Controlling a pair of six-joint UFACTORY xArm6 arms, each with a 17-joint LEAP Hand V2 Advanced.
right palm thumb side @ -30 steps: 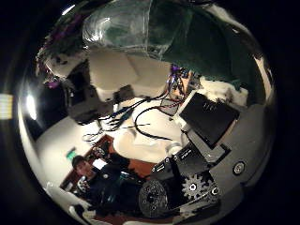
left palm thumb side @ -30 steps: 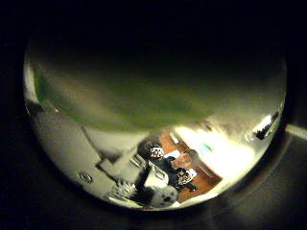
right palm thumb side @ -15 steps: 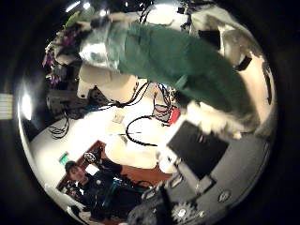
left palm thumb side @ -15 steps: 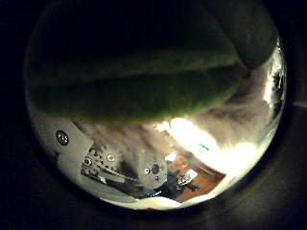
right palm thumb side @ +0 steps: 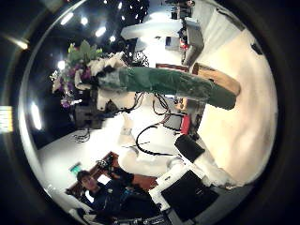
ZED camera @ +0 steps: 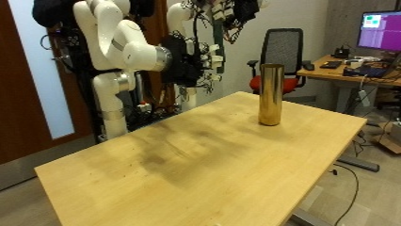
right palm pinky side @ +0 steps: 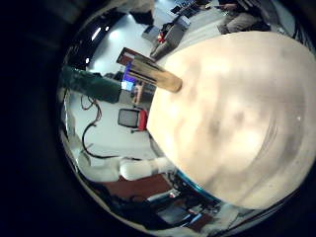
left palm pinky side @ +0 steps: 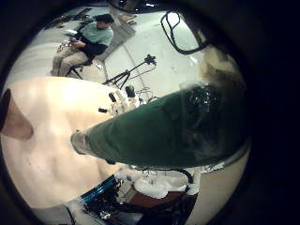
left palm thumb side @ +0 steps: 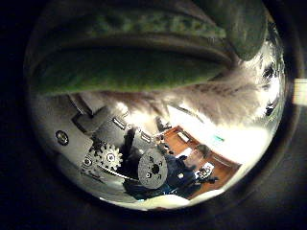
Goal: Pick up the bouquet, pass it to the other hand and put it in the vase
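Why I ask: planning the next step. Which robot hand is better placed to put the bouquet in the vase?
Left, probably: the bouquet fills both its palm views, so lies close to that palm; the right palm sees it farther off.

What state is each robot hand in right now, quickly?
Left robot hand: closed, holding the bouquet.
Right robot hand: open, empty.
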